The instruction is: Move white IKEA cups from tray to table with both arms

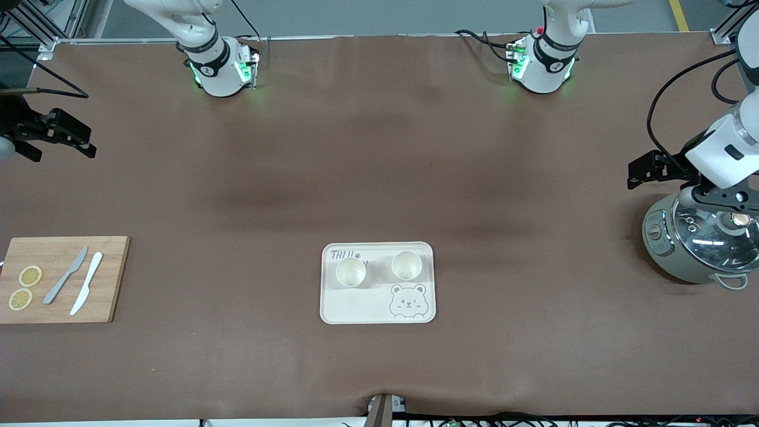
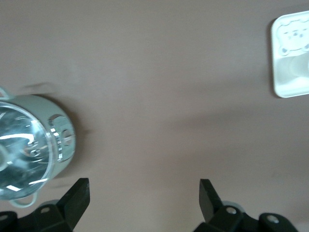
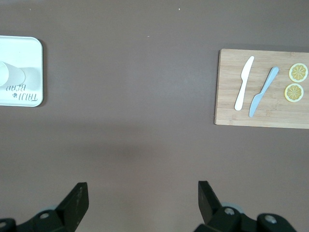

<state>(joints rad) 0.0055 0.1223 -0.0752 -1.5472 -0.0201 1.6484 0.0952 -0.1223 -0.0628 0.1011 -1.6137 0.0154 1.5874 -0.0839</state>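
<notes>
You have wide bare brown table all around the cream bear-printed tray [image 1: 378, 308], where both small cream-white handleless cups [image 1: 350, 272] [image 1: 406, 265] stand side by side, apart. Your left gripper [image 2: 144, 193] hangs beside the grey-green glass-lidded pot [image 1: 694, 246] at its table end, fingers spread, holding nothing. Your right gripper [image 3: 143, 195] hangs near the bamboo cutting board [image 1: 56, 252], equally spread and empty.

cups [image 1: 378, 270] – side by side on tray [image 1: 378, 308] | pot [image 1: 699, 246] – left arm's end
</notes>
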